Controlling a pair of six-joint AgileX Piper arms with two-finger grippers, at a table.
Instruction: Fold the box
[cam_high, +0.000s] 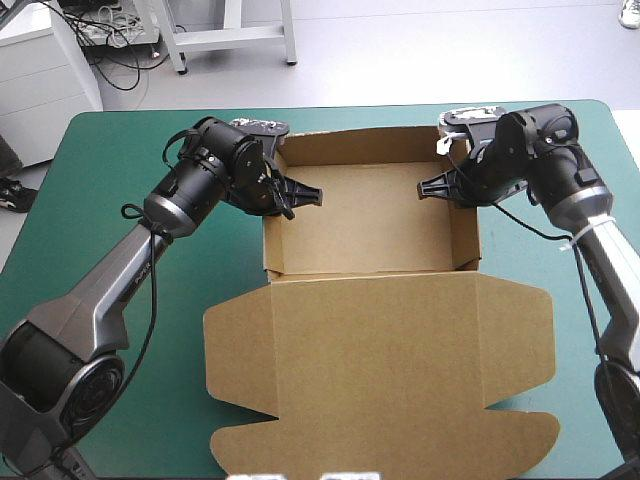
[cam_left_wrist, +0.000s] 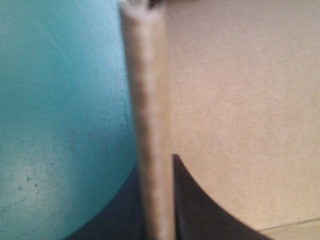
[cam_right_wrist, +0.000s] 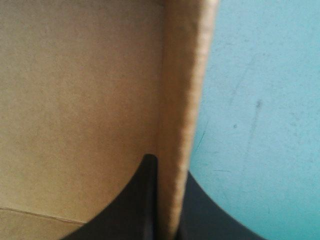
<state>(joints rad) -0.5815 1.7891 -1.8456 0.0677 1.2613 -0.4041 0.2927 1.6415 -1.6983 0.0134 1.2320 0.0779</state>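
The brown box (cam_high: 365, 225) stands as an open tray with raised walls toward the table's far side. Its lid (cam_high: 380, 360) lies flat toward the front, with side flaps spread. My left gripper (cam_high: 300, 193) straddles the tray's left wall, one black finger inside. In the left wrist view that wall's edge (cam_left_wrist: 147, 125) runs between the fingers of the left gripper (cam_left_wrist: 156, 165), which is shut on it. My right gripper (cam_high: 432, 187) holds the right wall the same way. That wall (cam_right_wrist: 182, 100) sits pinched in the right gripper (cam_right_wrist: 169, 165).
The teal-green cover (cam_high: 120, 180) shows on both sides of the tray and beside each held wall (cam_left_wrist: 60, 100) (cam_right_wrist: 260, 100). The flat lid reaches nearly to the table's front edge (cam_high: 400, 470). Both arms come in over the side margins.
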